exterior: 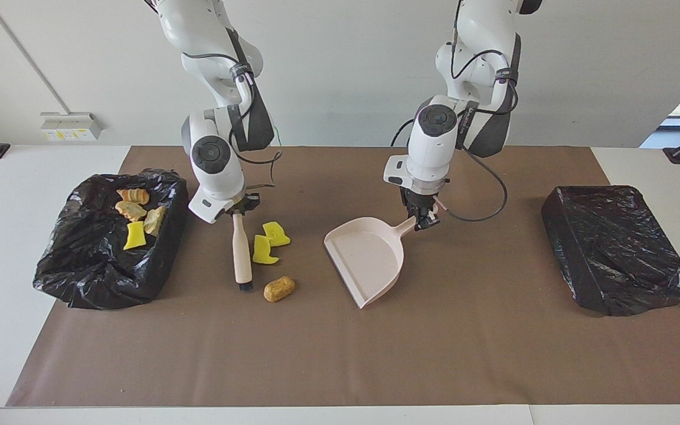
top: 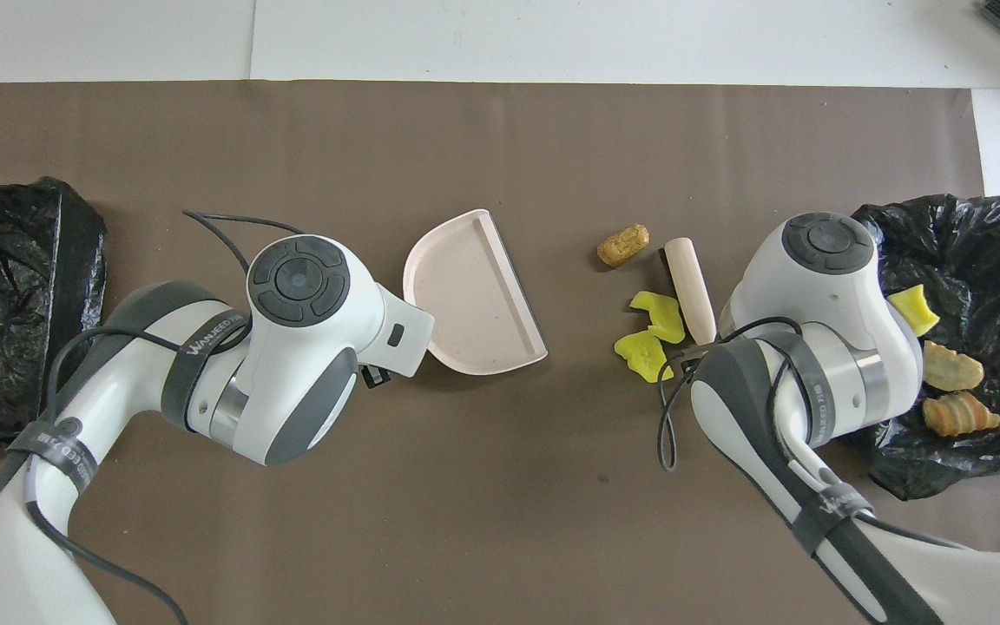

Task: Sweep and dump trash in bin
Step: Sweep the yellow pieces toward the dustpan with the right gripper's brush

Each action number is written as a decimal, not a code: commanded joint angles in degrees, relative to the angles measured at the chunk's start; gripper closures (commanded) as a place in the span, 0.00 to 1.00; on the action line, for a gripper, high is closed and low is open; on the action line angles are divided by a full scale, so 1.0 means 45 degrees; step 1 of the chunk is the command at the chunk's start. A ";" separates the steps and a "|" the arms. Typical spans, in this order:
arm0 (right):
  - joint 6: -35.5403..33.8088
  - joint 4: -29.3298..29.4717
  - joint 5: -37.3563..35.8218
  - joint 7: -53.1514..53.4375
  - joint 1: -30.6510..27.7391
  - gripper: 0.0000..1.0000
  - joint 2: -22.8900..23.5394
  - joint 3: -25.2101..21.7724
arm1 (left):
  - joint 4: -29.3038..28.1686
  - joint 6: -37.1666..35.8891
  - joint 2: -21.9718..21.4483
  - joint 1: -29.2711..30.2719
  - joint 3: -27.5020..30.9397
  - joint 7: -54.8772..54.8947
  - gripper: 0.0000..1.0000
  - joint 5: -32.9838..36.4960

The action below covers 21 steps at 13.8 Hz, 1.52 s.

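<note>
Brown paper covers the table (exterior: 340, 366), with a plain white wall at the robots' end. From the facing camera we're holding the brush (exterior: 241, 252) in our right gripper (exterior: 237, 208), clamped on the top of the handle so the bristles hang down beside the golden-brown lump (exterior: 279, 288). Two yellow foam chunks (exterior: 269, 242) sit right next to the handle. Our left gripper (exterior: 423, 219) is closed on the dustpan (exterior: 366, 258) handle, pan tilted with its mouth turned toward the trash. That looks like the setup for a push into the pan. Four lumps already lie in the open bin (exterior: 104, 277) at the right arm's end of the table. A second black bag (exterior: 617, 251) sits at the left arm's end.

From overhead, the brush (top: 691, 278) lies between the bin (top: 986, 234) and the loose pieces. So the yellow chunks (top: 652, 334) and the brown lump (top: 623, 245) are lined up between it and the dustpan (top: 474, 304). Both grippers hide under the wrists here. We'd guess the job's a bit over halfway done.
</note>
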 commanded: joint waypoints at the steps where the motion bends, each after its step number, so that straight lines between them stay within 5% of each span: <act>1: 0.0242 -0.0142 0.1096 0.0102 0.0175 1.00 0.0288 0.0109 | -0.1168 0.0699 -0.0634 -0.0187 0.0082 0.0688 1.00 0.0210; 10: 0.2055 0.0462 0.8510 -0.0015 0.1523 1.00 0.1246 0.0109 | -0.1794 0.0973 -0.0907 -0.0696 0.0102 0.0689 1.00 0.0229; 12: 0.1963 0.1435 0.9692 0.0217 0.1699 1.00 0.1364 0.0090 | -0.1872 0.1266 -0.0907 -0.0657 0.0121 0.0786 1.00 0.0229; 14: 0.0739 0.1752 0.8803 0.1695 0.1544 1.00 0.0744 -0.0105 | -0.1931 0.1266 -0.0907 -0.0384 0.0121 0.1952 1.00 0.0229; 17: -0.0923 0.1404 0.4958 0.4135 0.1191 1.00 -0.0528 -0.0066 | -0.1990 0.1266 -0.0907 -0.0344 0.0121 0.2659 1.00 0.0229; 21: -0.0288 -0.1131 0.3679 0.4655 0.1289 1.00 -0.2031 -0.0008 | -0.2009 0.1305 -0.0946 -0.0129 0.0102 0.3014 1.00 0.0229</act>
